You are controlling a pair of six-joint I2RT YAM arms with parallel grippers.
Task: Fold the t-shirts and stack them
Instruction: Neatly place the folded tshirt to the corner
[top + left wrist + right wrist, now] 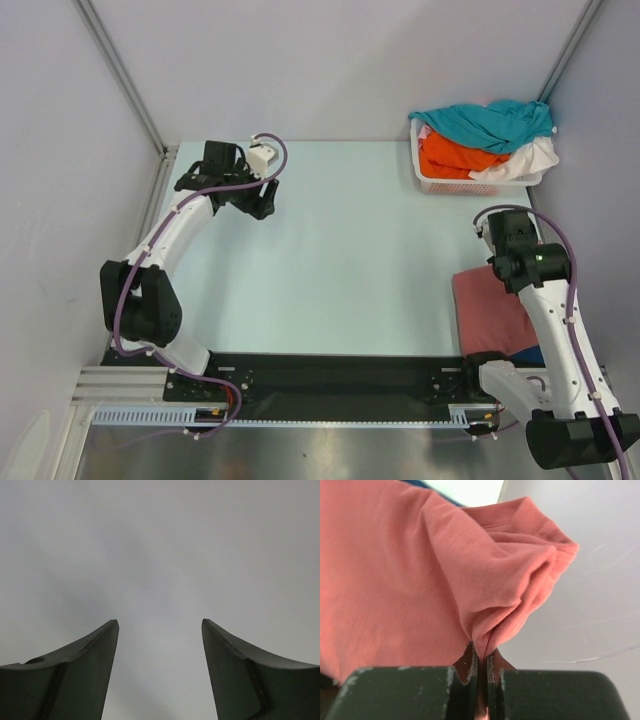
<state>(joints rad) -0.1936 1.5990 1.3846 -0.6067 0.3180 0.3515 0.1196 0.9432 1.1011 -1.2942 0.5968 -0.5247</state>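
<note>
The dusty salmon-red t-shirt lies folded at the table's right edge, on top of a navy blue shirt. My right gripper is at the salmon shirt's far edge. In the right wrist view it is shut on a bunched fold of the salmon shirt; a sliver of the navy shirt shows behind. My left gripper hovers over the far left of the table, open and empty; in its wrist view the gripper has only blank grey surface between the spread fingers.
A white lattice basket stands at the far right corner, holding a teal shirt, an orange shirt and a white shirt. Grey walls enclose the pale table on the left, back and right.
</note>
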